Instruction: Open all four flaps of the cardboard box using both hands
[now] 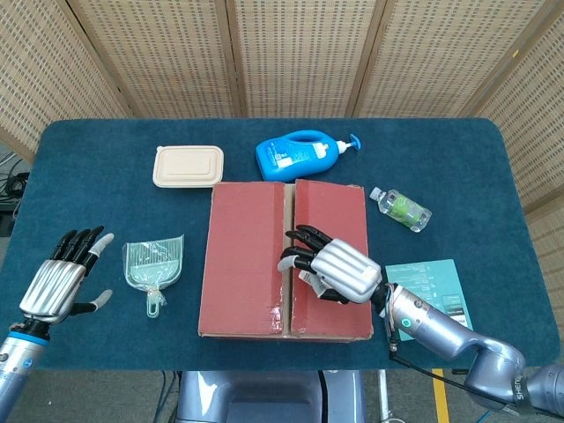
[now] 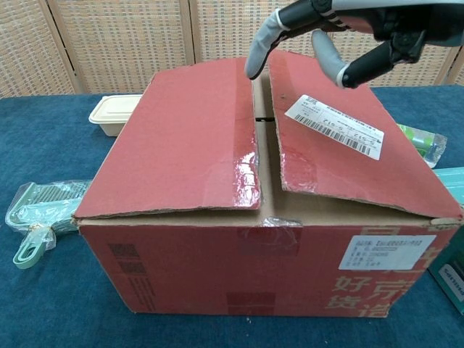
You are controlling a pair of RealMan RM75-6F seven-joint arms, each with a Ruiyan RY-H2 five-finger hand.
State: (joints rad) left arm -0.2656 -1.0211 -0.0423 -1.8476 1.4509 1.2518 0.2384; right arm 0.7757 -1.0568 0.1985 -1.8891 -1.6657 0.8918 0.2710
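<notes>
A red-brown cardboard box (image 1: pixel 247 264) (image 2: pixel 217 167) sits at the table's middle, its two top flaps down with a narrow seam between them. A white label (image 2: pixel 333 125) lies on the right flap. My right hand (image 1: pixel 330 269) (image 2: pixel 341 32) hovers over the right flap near the seam, fingers partly curled and holding nothing. My left hand (image 1: pixel 62 282) is open at the table's left edge, well away from the box, and shows only in the head view.
A beige lidded container (image 1: pixel 188 166) and a blue detergent bottle (image 1: pixel 300 155) lie behind the box. A clear green dustpan (image 1: pixel 154 264) lies left of it. A small bottle (image 1: pixel 401 209) and a teal box (image 1: pixel 432 295) lie to its right.
</notes>
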